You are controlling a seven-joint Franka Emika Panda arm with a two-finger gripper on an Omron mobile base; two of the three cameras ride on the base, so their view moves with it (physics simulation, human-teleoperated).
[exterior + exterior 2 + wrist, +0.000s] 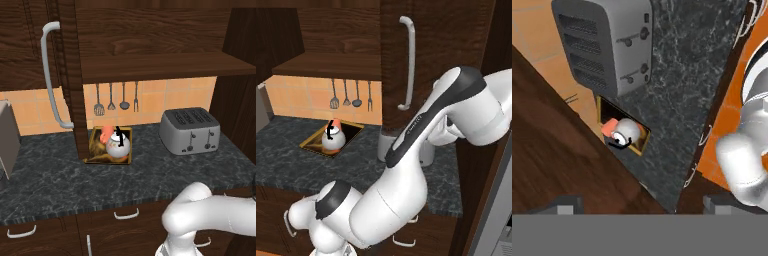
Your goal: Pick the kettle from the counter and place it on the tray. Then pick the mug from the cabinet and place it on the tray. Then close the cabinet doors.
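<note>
One kettle (119,144) and one mug (106,133) sit together on the single tray (95,159), the mug just behind the kettle. The tray lies on the dark marbled tabletop (150,172), near one grey four-slot toaster (190,130). Four utensils (116,99) hang on the orange tiled wall. One cabinet door (72,65) stands open beside the tray. The gripper (642,205) shows two fingertips spread wide apart, holding nothing.
</note>
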